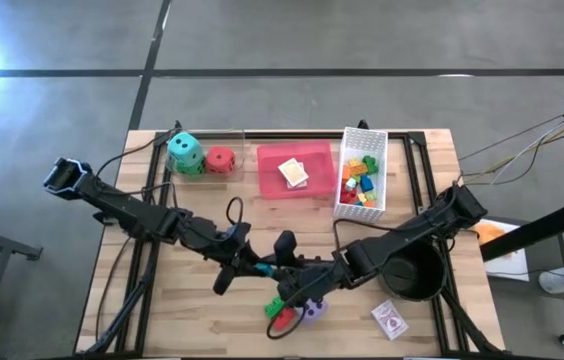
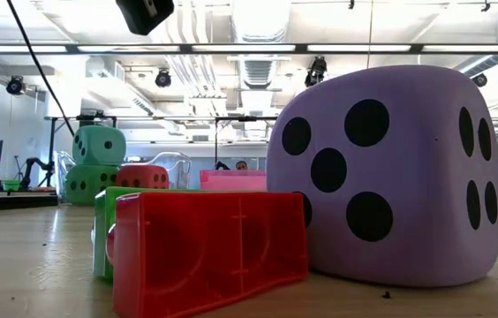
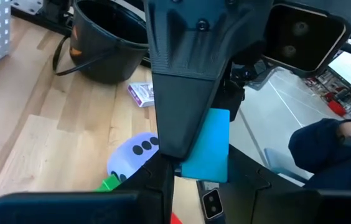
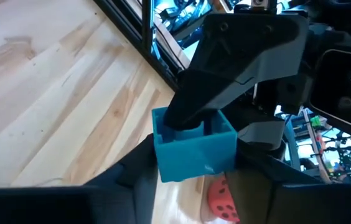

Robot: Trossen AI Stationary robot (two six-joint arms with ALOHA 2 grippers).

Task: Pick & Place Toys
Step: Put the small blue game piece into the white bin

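Over the middle of the bench, the left gripper clenches one blue brick, its fingers pinching it from either side, while the right gripper is closing on it. The purple die, red brick and green brick lie together just below.

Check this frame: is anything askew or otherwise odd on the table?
Yes. The red brick lies tipped on its side in front of the green brick, beside the purple die, hollow underside showing. Above the table, the blue brick is in the left gripper while the right gripper also flanks it.
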